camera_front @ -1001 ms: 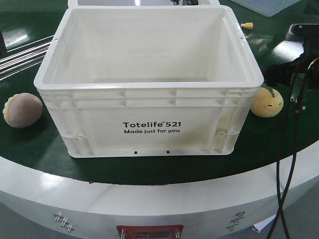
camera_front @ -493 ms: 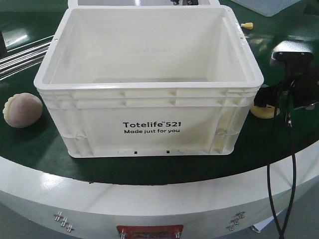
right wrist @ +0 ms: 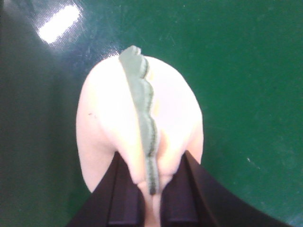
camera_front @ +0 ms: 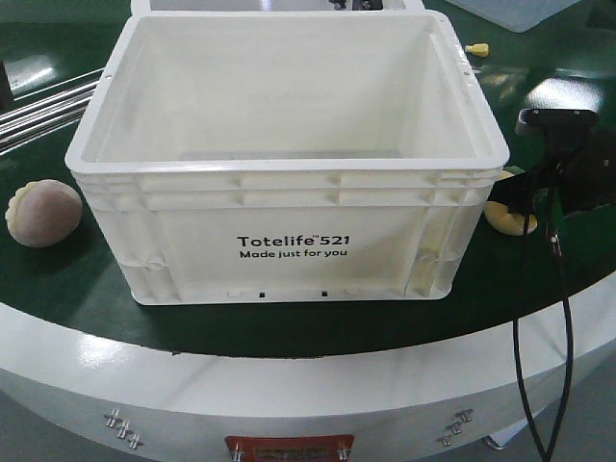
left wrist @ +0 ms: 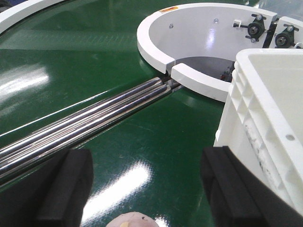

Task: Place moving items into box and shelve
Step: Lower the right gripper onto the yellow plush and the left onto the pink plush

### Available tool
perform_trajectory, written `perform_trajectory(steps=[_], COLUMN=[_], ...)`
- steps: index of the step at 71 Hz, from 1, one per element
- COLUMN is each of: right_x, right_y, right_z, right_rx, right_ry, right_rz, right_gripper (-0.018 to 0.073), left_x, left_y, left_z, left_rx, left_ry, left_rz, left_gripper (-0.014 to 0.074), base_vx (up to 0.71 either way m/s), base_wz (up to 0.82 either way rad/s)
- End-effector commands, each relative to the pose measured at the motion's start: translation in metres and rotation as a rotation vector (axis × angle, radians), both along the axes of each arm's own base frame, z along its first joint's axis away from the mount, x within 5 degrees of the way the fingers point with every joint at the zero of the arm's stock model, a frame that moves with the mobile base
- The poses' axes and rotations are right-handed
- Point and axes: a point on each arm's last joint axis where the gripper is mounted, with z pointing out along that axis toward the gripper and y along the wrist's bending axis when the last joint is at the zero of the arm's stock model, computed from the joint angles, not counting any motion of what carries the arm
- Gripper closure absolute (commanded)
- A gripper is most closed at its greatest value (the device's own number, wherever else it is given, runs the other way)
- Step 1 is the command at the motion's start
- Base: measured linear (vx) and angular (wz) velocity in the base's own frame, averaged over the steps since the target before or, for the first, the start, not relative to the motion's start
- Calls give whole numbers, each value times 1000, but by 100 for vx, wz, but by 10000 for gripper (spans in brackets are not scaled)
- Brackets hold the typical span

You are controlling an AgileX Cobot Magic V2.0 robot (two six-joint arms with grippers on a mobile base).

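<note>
The white box, printed "Totelife 521", stands open and empty on the green table. A pinkish-brown plush toy with a beige scalloped edge lies to its left; its top peeks in at the bottom of the left wrist view as the same plush toy. My left gripper hangs open above it, fingers wide apart. The yellow-orange plush toy with a green leaf is squeezed between the jaws of my right gripper. From the front the yellow toy sits right of the box, mostly hidden under the right gripper.
Shiny metal rails cross the green table behind the left toy. A white curved ring structure stands beyond the box. A small yellow part lies at the back right. Black cables hang off the right arm.
My right gripper came down over the yellow-orange toy and closed on it, covering most of it from the front. The box and the pinkish toy have not moved.
</note>
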Motion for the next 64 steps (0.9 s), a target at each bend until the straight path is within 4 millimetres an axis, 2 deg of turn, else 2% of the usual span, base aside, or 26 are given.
perform_trajectory(steps=[1,17,46,64], right_x=[4,4,4,5], right_y=[0,0,0,0], right_z=[19,19,19,20], right_rx=[-8,-9,-9,-9], right_ry=[-68,-64,-69,-77], right_rz=[9,9,10,11], right_gripper=[574,574,574,574], left_x=[1,12,52,65], left_y=[1,9,11,12], left_z=[25,12,-55,-84], left_rx=[12,10,-11,-17], left_ry=[-153,-99,148,246], left_rz=[-6,21,23,24], left_gripper=[21,21,21,21], base_vx=[0,0,0,0], base_wz=[0,0,0,0])
